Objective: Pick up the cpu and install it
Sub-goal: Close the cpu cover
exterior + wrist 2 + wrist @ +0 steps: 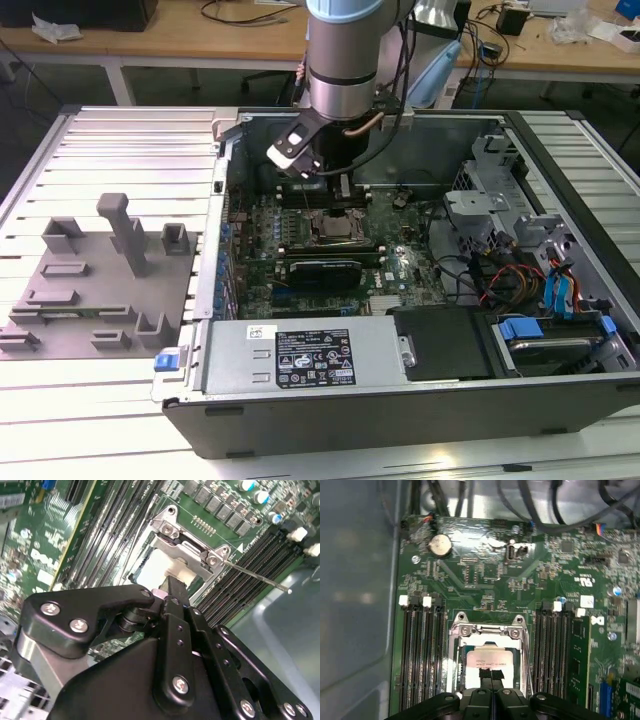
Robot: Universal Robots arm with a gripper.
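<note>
The cpu [489, 660] lies flat inside the metal socket frame [465, 630] on the motherboard [485, 570]; its silvery-white top also shows in the second wrist view [152, 565]. My gripper [491, 674] hangs right over it with the two black fingers pressed together and nothing between them. Their tips are at the cpu's top; whether they touch it I cannot tell. In the exterior view the gripper [335, 200] reaches down into the open computer case [420, 400], just above the socket frame [335, 230].
A thin metal socket lever [257, 576] sticks out beside the frame. Memory slots [422, 650] flank the socket on both sides. A power supply [300, 355] and drive bays [545, 290] fill the case's near and right parts. A grey fixture plate [90, 290] lies outside, at the exterior view's left.
</note>
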